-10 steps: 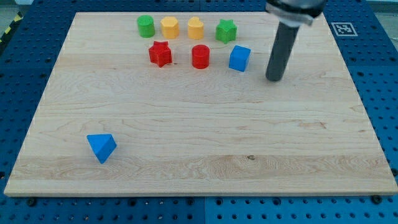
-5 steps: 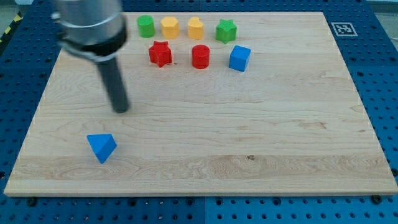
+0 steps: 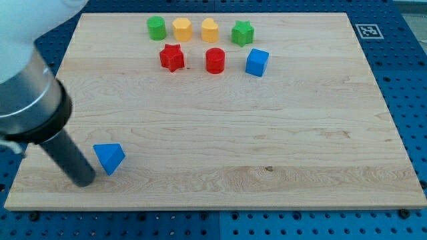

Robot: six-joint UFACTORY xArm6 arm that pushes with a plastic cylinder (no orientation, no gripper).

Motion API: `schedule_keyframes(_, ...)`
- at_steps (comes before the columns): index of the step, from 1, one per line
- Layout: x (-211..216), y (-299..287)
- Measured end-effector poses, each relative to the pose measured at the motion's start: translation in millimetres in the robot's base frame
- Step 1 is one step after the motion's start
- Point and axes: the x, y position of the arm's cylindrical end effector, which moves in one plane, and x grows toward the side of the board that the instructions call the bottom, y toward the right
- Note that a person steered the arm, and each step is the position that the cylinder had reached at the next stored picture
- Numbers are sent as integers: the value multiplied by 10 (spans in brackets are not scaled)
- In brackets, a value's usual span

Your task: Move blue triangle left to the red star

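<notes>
In the camera view you have no jaws to open or close: the rod ends in my tip (image 3: 83,180), which holds nothing and sits just to the view's left of the blue triangle (image 3: 109,158), close beside it; whether they touch, you cannot tell. The triangle lies at the board's (image 3: 220,133) lower left, its point toward the view's bottom, well apart from the red star (image 3: 171,57) near the top.
</notes>
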Motion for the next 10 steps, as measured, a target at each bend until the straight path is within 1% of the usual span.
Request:
schedule_keyframes(1, -180, 404)
schedule_keyframes(2, -360, 620)
schedule_keyframes(3, -486, 609)
schedule_keyframes(4, -486, 598)
schedule_keyframes(6, -486, 350)
schedule_keyframes(10, -938, 251)
